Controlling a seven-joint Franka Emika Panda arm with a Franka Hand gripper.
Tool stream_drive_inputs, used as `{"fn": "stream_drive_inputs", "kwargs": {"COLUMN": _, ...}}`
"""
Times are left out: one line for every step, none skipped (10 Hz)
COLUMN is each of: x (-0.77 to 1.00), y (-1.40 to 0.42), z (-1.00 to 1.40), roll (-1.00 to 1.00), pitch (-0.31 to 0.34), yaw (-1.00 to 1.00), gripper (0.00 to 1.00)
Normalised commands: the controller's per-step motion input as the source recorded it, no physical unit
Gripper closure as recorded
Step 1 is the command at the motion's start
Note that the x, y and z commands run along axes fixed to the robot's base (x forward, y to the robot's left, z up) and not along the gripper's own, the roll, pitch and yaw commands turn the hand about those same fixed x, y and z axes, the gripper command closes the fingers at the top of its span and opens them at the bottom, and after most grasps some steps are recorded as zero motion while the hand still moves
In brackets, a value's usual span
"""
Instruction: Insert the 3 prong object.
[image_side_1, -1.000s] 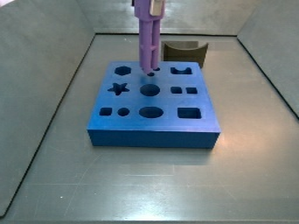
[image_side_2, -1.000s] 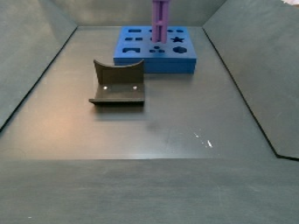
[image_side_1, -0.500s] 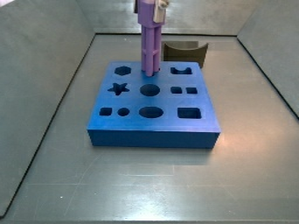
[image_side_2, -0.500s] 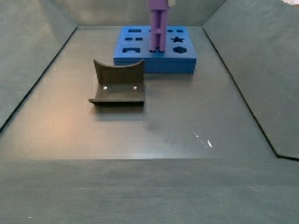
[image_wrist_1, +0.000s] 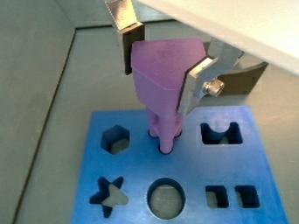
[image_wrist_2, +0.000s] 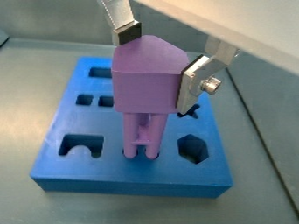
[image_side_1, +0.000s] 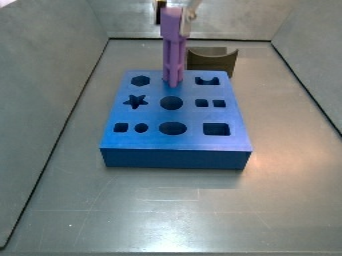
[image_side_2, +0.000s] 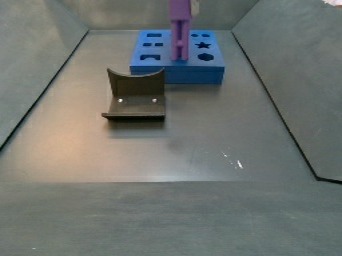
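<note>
Fingers (image_wrist_1: 200, 68) of the gripper (image_wrist_1: 163, 54) clamp the 3 prong object (image_wrist_1: 162, 83) (upright) over the blue block (image_wrist_1: 128, 175).

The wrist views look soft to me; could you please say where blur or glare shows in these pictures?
In both wrist views the gripper around the 3 prong object is slightly soft, and the blue block is about as soft. In a side view, small glare specks sit on the floor; the dark olive block casts little shadow.
</note>
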Motion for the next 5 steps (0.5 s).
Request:
{"fn": "stream_drive_inputs", "kwargs": {"x": 0.01, "y": 0.00, "z": -0.49, "roll": 0.03, "pitch": -0.013, "yaw": 0.16, "gripper": 1.00}}
{"fn": "stream_drive_inputs", "kwargs": {"x": 0.05, "y": 0.00, "z": -0.48, "roll": 0.01, "pitch": -0.006, "yaw": 0.11, "gripper": 1.00}}
{"fn": "stream_drive_inputs", "kwargs": {"x": 0.00, "y": 0.00, "z": -0.43, "roll": 0.00, "pitch": -0.013, "yaw": 0.03, "gripper": 1.00}}
{"fn": "stream_drive_inputs", "kwargs": {"x": 0.00, "y": -0.05, "z": -0.10, "roll": 0.00, "pitch": 0.000, "yaw": 0.00, "gripper": 1.00}}
{"fn": "stream_drive_inputs", "kwargs": {"x": 0.00, "y": 0.00, "z": 0.00, "roll": 0.00, "pitch": 0.000, "yaw": 0.00, "gripper": 1.00}}
